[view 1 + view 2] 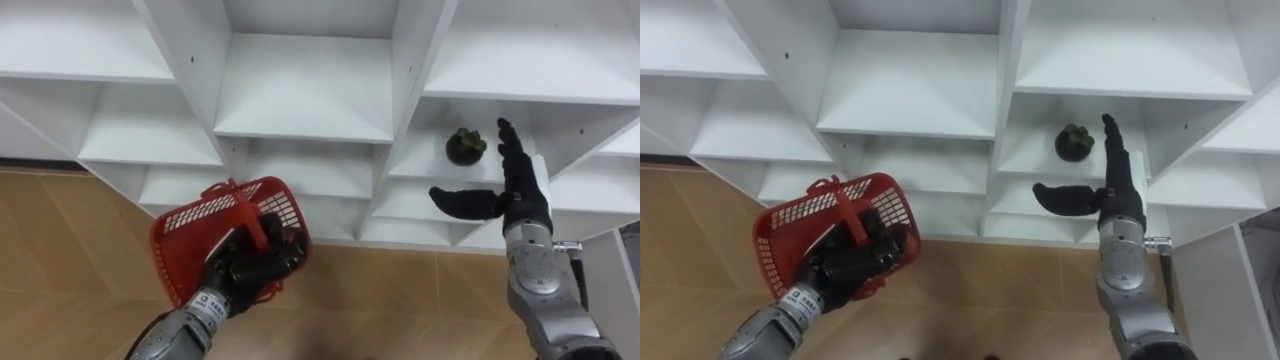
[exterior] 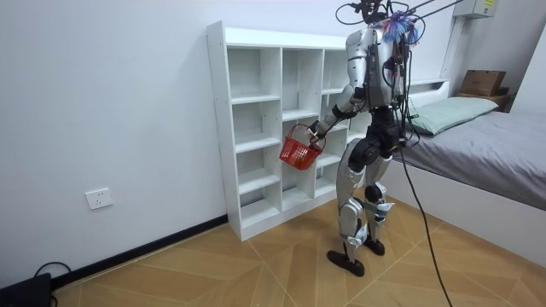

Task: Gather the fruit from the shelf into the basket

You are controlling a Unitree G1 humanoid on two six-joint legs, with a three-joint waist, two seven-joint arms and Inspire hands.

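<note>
A dark round fruit with a green leafy cap [image 1: 465, 146] [image 1: 1074, 141] sits on a shelf of the white closet [image 1: 310, 130] [image 2: 273, 119], in the third column from the left. My right hand [image 1: 512, 185] [image 1: 1110, 185] is open just in front of that shelf, fingers straight and thumb spread, a little to the right of the fruit and not touching it. My left hand [image 1: 245, 268] [image 1: 845, 265] is shut on the handle of a red mesh basket [image 1: 225, 225] [image 1: 820, 225] [image 2: 299, 152], held low in front of the closet's lower shelves. The basket's inside is partly hidden by the hand.
The closet's other compartments look bare. Wooden floor [image 1: 60, 230] lies below. In the room view I stand upright facing the closet, with a bed [image 2: 486, 145] on the room view's right behind me.
</note>
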